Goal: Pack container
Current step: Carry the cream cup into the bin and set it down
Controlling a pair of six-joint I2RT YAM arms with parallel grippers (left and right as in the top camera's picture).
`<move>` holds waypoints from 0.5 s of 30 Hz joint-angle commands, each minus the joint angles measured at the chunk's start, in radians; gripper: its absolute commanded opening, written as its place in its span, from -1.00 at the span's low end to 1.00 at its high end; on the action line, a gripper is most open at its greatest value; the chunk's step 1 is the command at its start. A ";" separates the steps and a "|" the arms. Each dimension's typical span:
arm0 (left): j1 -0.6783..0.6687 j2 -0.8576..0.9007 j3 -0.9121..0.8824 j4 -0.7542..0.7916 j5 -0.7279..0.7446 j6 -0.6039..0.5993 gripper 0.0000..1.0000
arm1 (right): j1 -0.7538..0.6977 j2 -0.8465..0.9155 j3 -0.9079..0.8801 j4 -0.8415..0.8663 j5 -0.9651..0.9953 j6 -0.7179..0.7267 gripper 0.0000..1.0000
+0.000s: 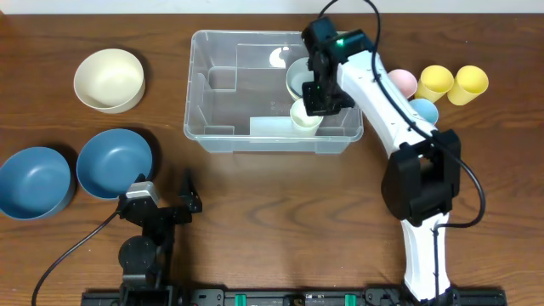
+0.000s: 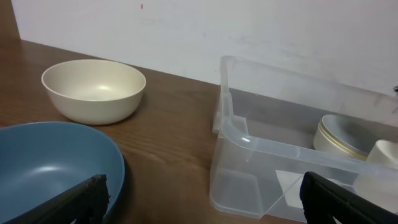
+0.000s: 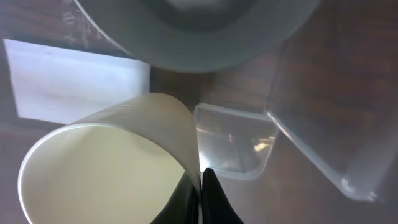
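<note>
From above, the container sits mid-table, mouth up, long axis left to right, handy to both arms; the right gripper holds a cup inside it, beside a bowl, packing close; the left gripper waits near. Left wrist: its jaws gape, empty. Right wrist: fingers pinch the cup's rim; it is perhaps not yet set down.

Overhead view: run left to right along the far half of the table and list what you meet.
Cream bowl → container, where the right gripper pinches a cream cup → pink cup → yellow cup → second yellow cup.
</note>
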 commanded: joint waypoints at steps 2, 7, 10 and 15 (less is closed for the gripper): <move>0.004 -0.006 -0.019 -0.037 -0.009 -0.002 0.96 | 0.034 0.033 0.011 0.006 0.026 -0.008 -0.97; 0.004 -0.006 -0.019 -0.037 -0.009 -0.002 0.96 | 0.035 0.044 0.011 0.019 0.026 -0.004 -0.97; 0.004 -0.006 -0.019 -0.037 -0.009 -0.002 0.96 | 0.035 0.044 0.011 0.022 0.026 -0.004 -0.97; 0.004 -0.006 -0.019 -0.037 -0.009 -0.002 0.96 | 0.035 0.044 0.012 0.019 0.026 -0.004 -0.81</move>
